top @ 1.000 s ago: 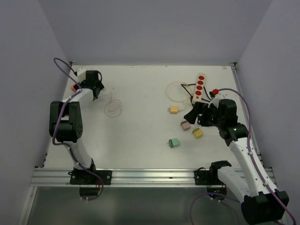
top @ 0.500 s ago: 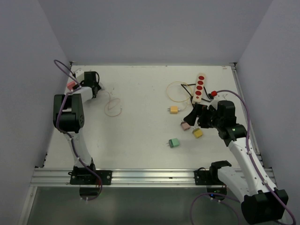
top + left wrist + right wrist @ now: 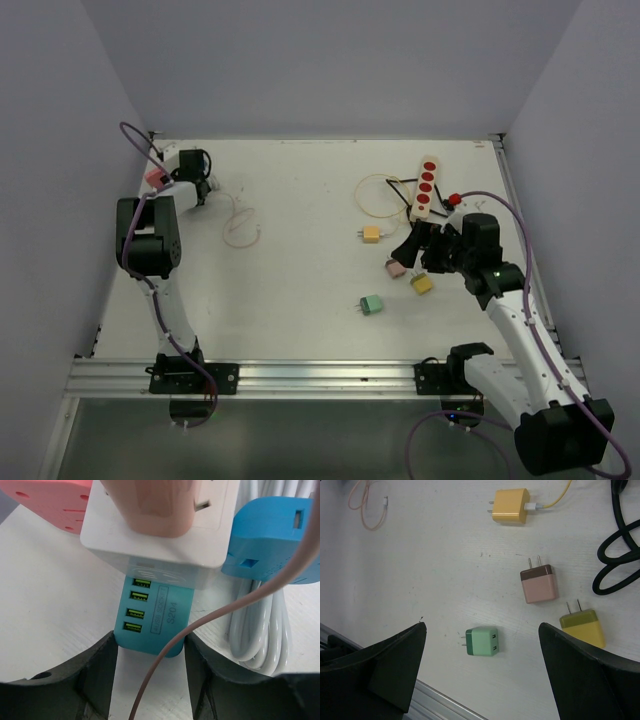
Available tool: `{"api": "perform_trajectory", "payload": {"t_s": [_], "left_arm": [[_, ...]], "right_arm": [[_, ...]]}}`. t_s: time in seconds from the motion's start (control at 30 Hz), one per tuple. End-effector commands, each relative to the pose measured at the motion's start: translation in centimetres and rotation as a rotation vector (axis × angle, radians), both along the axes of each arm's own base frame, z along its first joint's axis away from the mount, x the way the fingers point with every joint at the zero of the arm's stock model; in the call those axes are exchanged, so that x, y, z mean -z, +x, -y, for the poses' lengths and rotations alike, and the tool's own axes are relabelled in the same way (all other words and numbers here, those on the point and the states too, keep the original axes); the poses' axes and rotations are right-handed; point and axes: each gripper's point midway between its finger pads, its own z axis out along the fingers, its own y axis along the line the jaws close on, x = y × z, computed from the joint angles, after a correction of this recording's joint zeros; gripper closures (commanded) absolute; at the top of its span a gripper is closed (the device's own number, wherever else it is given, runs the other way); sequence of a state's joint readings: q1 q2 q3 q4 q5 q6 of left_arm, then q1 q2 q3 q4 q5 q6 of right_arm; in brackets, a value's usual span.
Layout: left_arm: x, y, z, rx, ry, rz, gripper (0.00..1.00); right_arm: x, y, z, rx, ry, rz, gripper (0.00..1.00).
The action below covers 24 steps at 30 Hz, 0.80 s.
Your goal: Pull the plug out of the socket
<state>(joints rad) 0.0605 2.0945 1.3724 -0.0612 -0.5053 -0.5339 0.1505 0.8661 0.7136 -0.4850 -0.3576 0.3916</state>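
Though boxy, smooth-cornered plastic socket (image 3: 165, 555)

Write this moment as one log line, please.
left gripper: shut on socket | pink plug: seated in socket | right gripper: open, above loose chargers

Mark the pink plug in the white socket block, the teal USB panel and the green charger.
pink plug (image 3: 160, 505), left wrist view, middle of its body.
teal USB panel (image 3: 155, 616), left wrist view, printed label beside the ports.
green charger (image 3: 483, 641), right wrist view, centre of its top face.
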Motion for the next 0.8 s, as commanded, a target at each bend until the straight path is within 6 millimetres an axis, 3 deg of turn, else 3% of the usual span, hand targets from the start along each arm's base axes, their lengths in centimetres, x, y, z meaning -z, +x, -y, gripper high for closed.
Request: {"api": "perform_trajectory", "payload": {"t_s": [0.0, 0.07, 0.23, 0.4, 0.5, 0.77], "left_arm": [[-1.5, 0.6, 0.6, 0.063, -0.015, 0.035, 0.48], [-1.5, 0.0, 1.0, 0.080, -0.015, 0.016, 0.57], [-0.9, -2.6, 3.5, 0.130, -0.015, -0.065, 0.64], [-0.3, -6.1, 8.6, 0.207, -0.046, -0.136, 0.66], [-0.9, -8.2, 12.3, 0.267, -0.081, -0.145, 0.64], [0.1, -16.9, 20.0, 0.437, -0.141, -0.222, 0.55]], "right_arm": [[-0.7, 0.5, -0.4, -0.022, 0.008, 0.033, 0.01], [-0.8, 0.5, -0.4, -0.021, 0.010, 0.036, 0.01], [-0.8, 0.2, -0.4, -0.020, 0.017, 0.046, 0.01], [-1.2, 0.0, -0.5, -0.027, 0.025, 0.067, 0.01], [-1.5, -0.1, -0.6, -0.034, 0.032, 0.078, 0.01], [-1.5, -0.6, -0.9, -0.050, 0.038, 0.085, 0.01]]}}
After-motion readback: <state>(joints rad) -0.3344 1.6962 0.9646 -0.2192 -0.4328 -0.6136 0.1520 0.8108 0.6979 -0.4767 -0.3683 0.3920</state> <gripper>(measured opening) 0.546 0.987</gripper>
